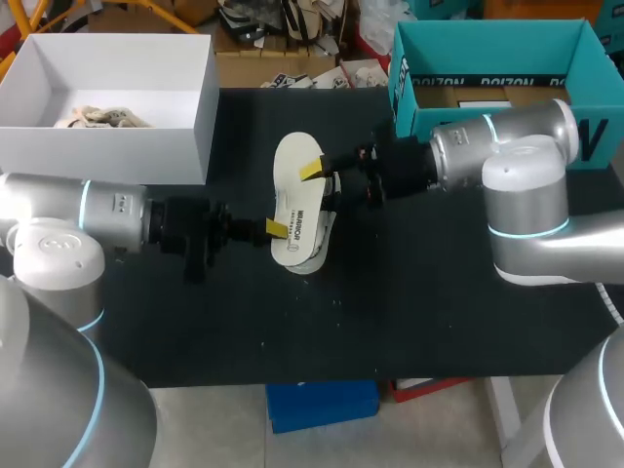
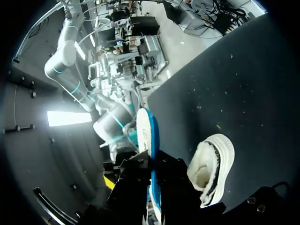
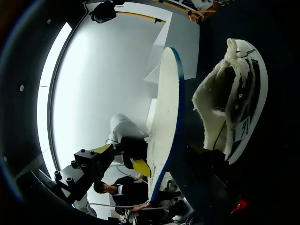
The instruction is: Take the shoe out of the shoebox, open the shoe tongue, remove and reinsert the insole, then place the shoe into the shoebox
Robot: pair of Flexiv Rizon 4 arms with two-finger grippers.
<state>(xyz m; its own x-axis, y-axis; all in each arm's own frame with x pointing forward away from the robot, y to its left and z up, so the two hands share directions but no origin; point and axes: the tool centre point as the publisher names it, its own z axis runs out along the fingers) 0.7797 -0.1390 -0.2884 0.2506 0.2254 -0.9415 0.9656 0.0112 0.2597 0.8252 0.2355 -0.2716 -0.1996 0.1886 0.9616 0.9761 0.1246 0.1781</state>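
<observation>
Far left, at the back of the black tabletop (image 1: 409, 322): white open-topped cardboard shoebox (image 1: 185, 117), with crumpled pale paper (image 1: 97, 119) lying on its floor.

Reaching in from the left, low over the table: left gripper (image 1: 278, 229), yellow-tipped fingers clamped on the nearer end of the flat white insole with a blue underside (image 1: 297, 180). From the left wrist, seen edge-on between the two black fingers, white face to one side and blue face to the other.

In the middle: insole held clear of the tabletop, spanning from one claw to the other. Just under and beside it: white low shoe with pale fleece lining and dark side stripes (image 2: 213, 164), standing on its sole on the tabletop, outside the shoebox, fleecy opening turned toward the left wrist camera.

Just right of the insole: right gripper (image 1: 314, 173), coming in from the right, pinched shut on the farther end, one yellow tip pressed on the white face.

Far right, at the back: open teal cardboard box (image 1: 487, 49), well apart from the shoe.
</observation>
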